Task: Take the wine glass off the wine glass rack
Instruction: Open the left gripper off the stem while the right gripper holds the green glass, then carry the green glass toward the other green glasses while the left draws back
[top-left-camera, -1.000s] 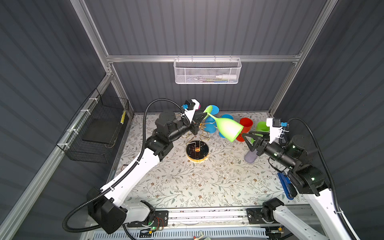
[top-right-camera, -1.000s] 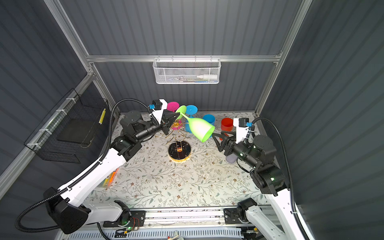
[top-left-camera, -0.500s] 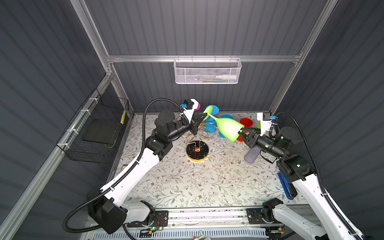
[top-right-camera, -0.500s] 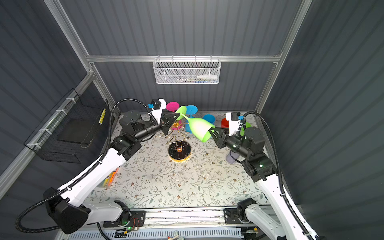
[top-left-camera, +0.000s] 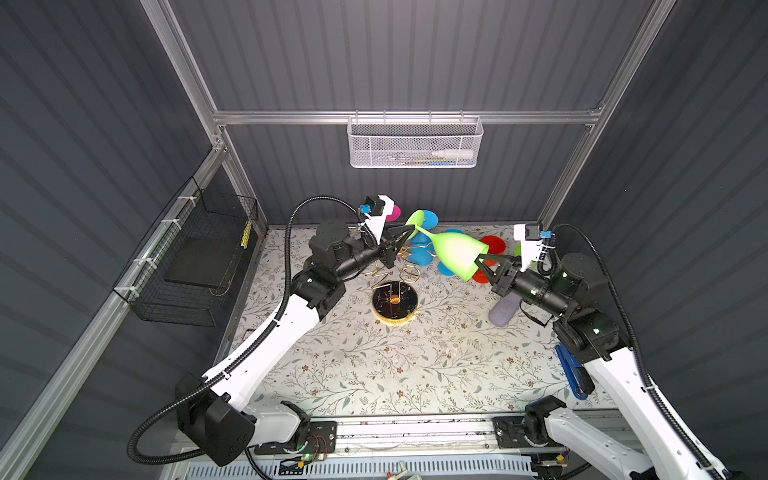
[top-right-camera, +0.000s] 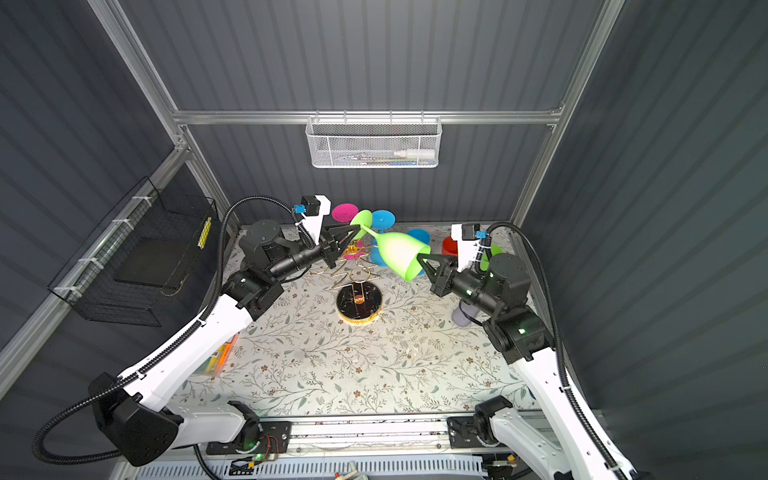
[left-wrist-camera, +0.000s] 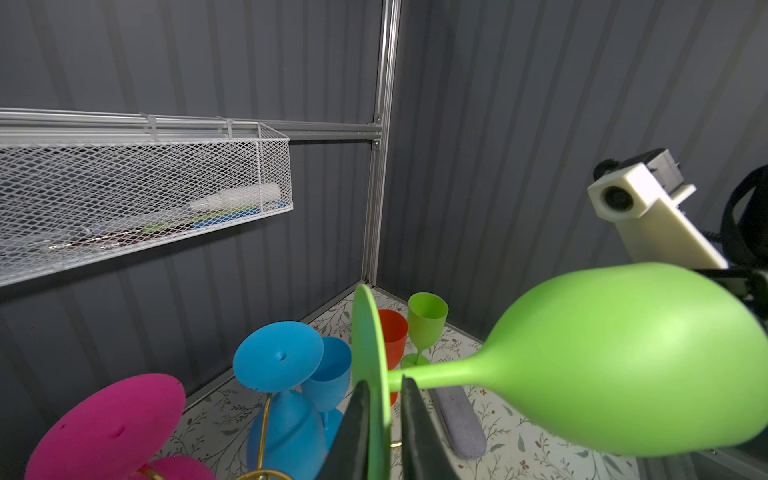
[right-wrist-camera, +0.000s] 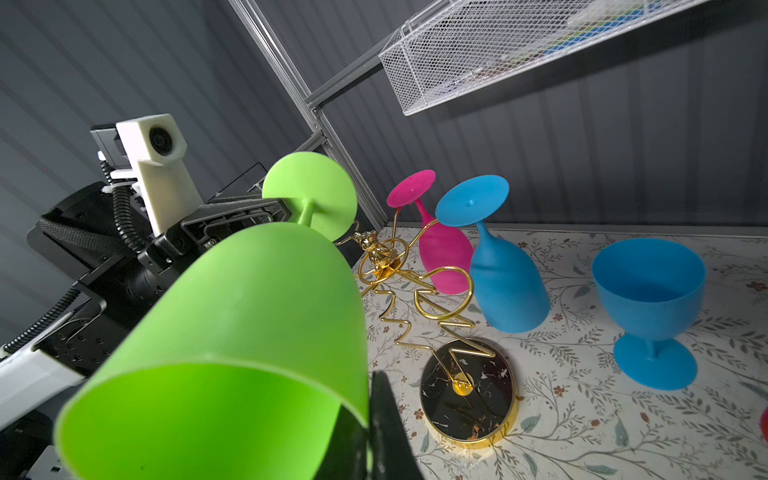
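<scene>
Wine glass (top-left-camera: 455, 255), green, hangs tilted in mid-air between my hands, clear of the wine glass rack (top-left-camera: 395, 301) below them. My right hand (top-left-camera: 482, 264) pinches its rim. My left hand (top-left-camera: 410, 232) stands slightly parted astride its foot. Beneath lies the flowered table (top-left-camera: 374, 365), ringed by dark ribbed walls (top-left-camera: 415, 62).

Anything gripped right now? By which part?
The lime-green wine glass, pinched at its bowl rim by the right gripper. The left gripper straddles its round foot with a gap showing, apparently not clamping.
</scene>
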